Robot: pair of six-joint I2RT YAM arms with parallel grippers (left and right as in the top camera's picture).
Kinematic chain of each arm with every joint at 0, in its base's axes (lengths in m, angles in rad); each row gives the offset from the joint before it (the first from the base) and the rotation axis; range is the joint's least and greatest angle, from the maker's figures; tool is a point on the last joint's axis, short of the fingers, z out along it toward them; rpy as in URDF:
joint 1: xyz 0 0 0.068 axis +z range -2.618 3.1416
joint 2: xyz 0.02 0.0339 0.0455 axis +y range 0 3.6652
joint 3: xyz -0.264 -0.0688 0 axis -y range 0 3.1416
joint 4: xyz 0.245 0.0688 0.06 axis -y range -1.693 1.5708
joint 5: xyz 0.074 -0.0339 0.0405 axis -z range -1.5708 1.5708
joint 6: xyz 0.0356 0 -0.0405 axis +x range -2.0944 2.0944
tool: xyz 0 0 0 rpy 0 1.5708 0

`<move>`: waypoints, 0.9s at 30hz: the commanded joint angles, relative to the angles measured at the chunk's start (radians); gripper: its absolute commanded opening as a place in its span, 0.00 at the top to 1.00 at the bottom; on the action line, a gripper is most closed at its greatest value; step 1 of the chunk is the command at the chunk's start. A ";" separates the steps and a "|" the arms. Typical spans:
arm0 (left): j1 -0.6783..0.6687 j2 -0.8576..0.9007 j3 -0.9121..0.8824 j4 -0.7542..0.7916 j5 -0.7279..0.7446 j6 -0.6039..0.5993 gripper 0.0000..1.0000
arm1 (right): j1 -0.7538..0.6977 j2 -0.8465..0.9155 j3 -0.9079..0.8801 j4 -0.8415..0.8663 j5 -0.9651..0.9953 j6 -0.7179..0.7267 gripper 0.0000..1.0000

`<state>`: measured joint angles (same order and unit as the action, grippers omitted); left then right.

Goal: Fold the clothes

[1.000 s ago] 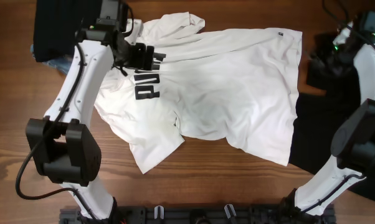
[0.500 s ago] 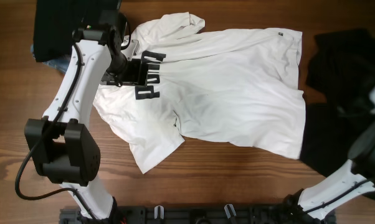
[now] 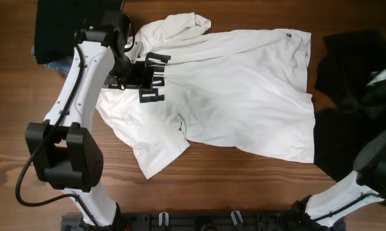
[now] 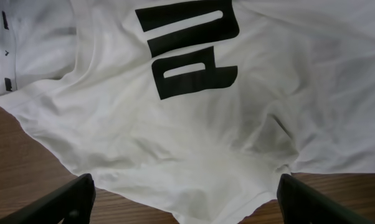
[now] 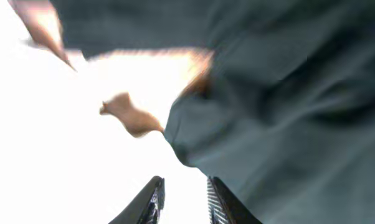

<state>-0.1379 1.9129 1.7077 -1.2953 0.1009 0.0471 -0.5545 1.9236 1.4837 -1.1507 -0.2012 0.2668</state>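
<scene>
While the white PUMA T-shirt [image 3: 244, 96] lies spread open on the wooden table [image 3: 231, 186], its long axis running across from one arm's side to the other, the left pincer [image 3: 156, 77] hovers spread wide and empty just over the chest lettering [image 4: 187, 56], so the left arm is judged the nearer. The right pincer [image 5: 183, 182] is off beyond the hem end over dark clothing [image 3: 347, 64], its fingers [image 5: 155, 199] close together in a blurred view; whether they pinch anything cannot be told.
</scene>
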 commanded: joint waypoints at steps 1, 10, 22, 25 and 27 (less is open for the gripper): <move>-0.001 -0.015 0.002 0.000 -0.005 -0.002 0.06 | 0.045 0.001 -0.228 0.146 0.132 0.124 0.86; -0.001 -0.015 0.002 0.000 -0.005 -0.002 0.06 | -0.245 0.000 -0.308 0.329 0.425 0.296 0.96; 0.040 -0.015 0.000 -0.145 -0.010 -0.062 0.07 | -0.249 -0.287 -0.086 0.262 -0.296 -0.161 0.28; 0.100 -0.015 -0.046 -0.179 -0.009 -0.153 0.17 | -0.159 -0.392 -0.086 0.164 -0.293 -0.133 0.08; 0.138 -0.015 -0.123 -0.161 -0.009 -0.226 0.29 | -0.096 -0.401 -0.087 0.081 -0.291 -0.134 0.08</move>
<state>-0.0540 1.9118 1.6798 -1.4658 0.1005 -0.0528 -0.6952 1.5223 1.3907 -1.0309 -0.4568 0.1436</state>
